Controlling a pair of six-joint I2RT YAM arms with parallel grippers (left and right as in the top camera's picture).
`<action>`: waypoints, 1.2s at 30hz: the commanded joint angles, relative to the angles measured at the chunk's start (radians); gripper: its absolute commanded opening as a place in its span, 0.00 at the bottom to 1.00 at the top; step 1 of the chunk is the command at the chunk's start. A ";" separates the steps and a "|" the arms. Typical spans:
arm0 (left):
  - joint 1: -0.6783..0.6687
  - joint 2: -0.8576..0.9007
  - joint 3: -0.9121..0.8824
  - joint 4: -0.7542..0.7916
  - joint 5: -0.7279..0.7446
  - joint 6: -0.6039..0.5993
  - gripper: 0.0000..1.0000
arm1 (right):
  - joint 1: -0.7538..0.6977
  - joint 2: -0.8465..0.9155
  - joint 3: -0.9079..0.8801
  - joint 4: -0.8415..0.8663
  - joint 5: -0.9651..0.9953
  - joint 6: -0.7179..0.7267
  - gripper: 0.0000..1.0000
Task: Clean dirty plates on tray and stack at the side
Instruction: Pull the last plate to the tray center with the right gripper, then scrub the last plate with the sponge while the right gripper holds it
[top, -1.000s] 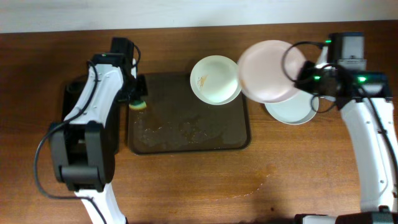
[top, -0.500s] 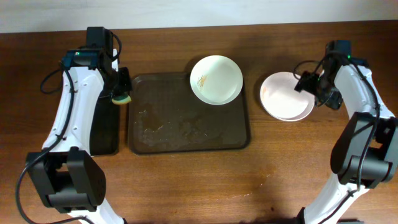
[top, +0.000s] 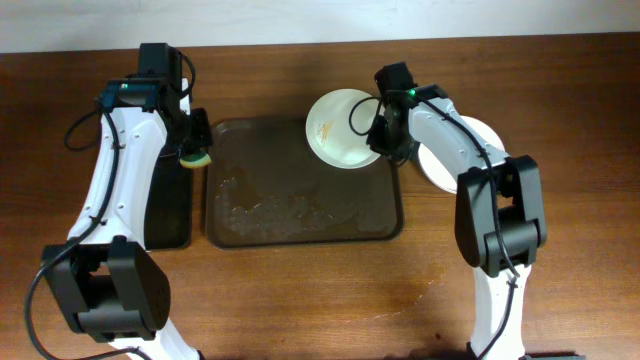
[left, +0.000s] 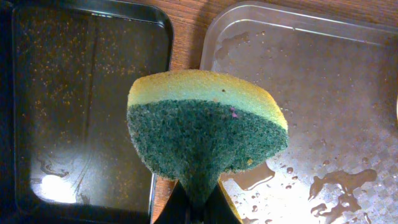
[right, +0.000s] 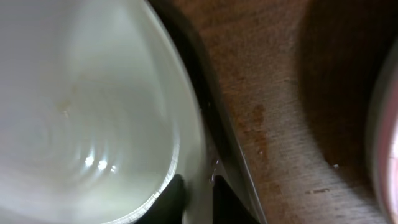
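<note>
Near the table's (top: 300, 300) far edge, the right gripper (top: 383, 140) has left the stack (top: 437, 168) beside the tray (top: 300, 215) and now straddles the last dirty plate (top: 338, 128) on it, closure unclear; left gripper (top: 197, 152) pinches the sponge (left: 205, 137)

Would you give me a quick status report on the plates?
Left end effector shut on sponge, at tray edge. Right end effector straddling plate rim; grip unclear. Stack at side. Nothing in the way.

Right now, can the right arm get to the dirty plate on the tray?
Yes, it looks so: the right pincer sits over the rim of the plate, fingers on both sides, at the corner of the tray. Nothing blocks it.
</note>
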 joint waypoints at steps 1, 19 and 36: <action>0.001 -0.027 0.018 0.000 -0.011 0.016 0.01 | 0.022 0.023 -0.019 -0.018 -0.008 -0.055 0.04; 0.000 -0.025 -0.129 0.192 0.127 0.016 0.01 | 0.152 0.069 0.008 -0.009 -0.184 -0.251 0.11; -0.188 0.344 -0.140 0.124 0.237 0.115 0.01 | 0.230 0.069 -0.014 0.077 -0.225 -0.154 0.04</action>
